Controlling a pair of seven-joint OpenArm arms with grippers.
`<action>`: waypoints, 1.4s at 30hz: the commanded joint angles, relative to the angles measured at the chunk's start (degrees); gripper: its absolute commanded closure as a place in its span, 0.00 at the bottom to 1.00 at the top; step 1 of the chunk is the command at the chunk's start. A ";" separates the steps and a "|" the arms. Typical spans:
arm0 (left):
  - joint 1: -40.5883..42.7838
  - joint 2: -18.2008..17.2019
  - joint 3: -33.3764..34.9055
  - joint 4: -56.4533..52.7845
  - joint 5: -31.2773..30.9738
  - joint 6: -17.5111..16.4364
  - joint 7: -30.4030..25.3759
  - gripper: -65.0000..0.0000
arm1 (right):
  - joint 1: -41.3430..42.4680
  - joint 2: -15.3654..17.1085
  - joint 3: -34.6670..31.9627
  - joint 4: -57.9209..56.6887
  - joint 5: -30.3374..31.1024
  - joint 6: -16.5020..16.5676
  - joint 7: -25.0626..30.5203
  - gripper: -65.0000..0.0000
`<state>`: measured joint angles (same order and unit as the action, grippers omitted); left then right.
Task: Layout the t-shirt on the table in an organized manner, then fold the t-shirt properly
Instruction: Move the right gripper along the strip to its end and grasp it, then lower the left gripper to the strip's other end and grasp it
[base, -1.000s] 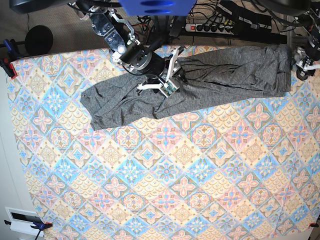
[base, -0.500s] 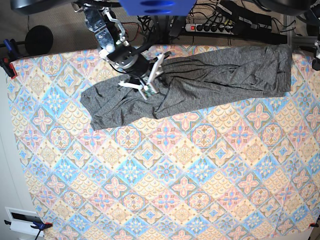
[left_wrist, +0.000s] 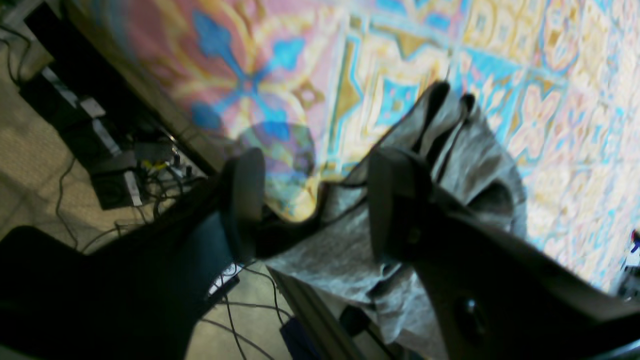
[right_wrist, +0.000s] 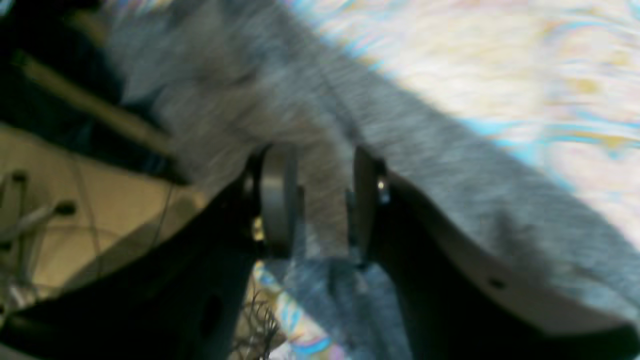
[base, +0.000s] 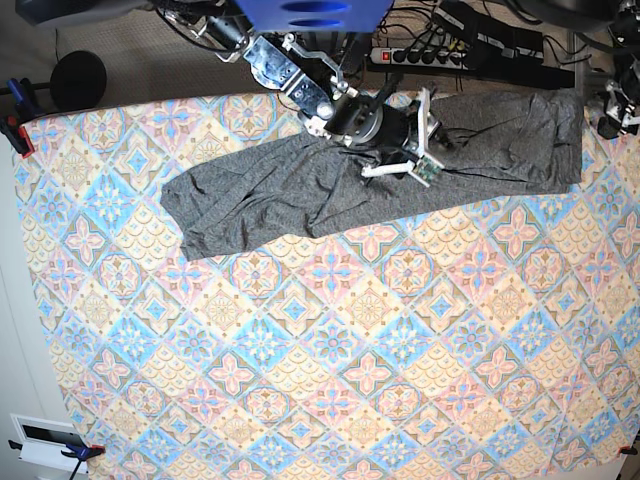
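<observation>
The counter (base: 300, 330) is wearing a diamond-tiled floral cloth; the heather-grey knit t-shirt (base: 300, 190) is lying rumpled — right gripper (right_wrist: 320, 200) part open and empty above it, left gripper (left_wrist: 315, 200) spread.

Power strip (base: 420, 56), cables, black disc (base: 78, 78)

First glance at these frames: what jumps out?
The t-shirt, a dark grey band strung out along the far edge of the table, whose loud blue, pink and cream diamond cloth fills most of the base view. Over the shirt's middle, the right pincer hovers with nothing between its parted fingers. The left pincer sits at the far right corner, jaws apart by the shirt's end.
</observation>
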<state>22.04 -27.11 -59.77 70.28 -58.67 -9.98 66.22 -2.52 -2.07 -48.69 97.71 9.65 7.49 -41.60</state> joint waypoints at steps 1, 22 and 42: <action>0.42 -0.80 -0.41 0.80 -0.89 -0.18 -0.41 0.50 | 0.99 -0.70 -0.15 0.62 0.24 -0.15 1.38 0.71; -6.70 -6.60 22.54 23.65 23.55 -2.90 -2.26 0.51 | -7.72 7.74 33.96 11.96 0.15 -0.15 1.30 0.71; -12.68 -8.62 33.17 11.43 25.31 -2.90 -7.71 0.61 | -9.65 8.00 38.36 11.78 0.15 -0.15 1.38 0.71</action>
<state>9.89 -34.28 -25.91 80.88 -32.93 -12.91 59.35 -12.67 5.91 -10.50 108.55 9.39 7.27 -41.58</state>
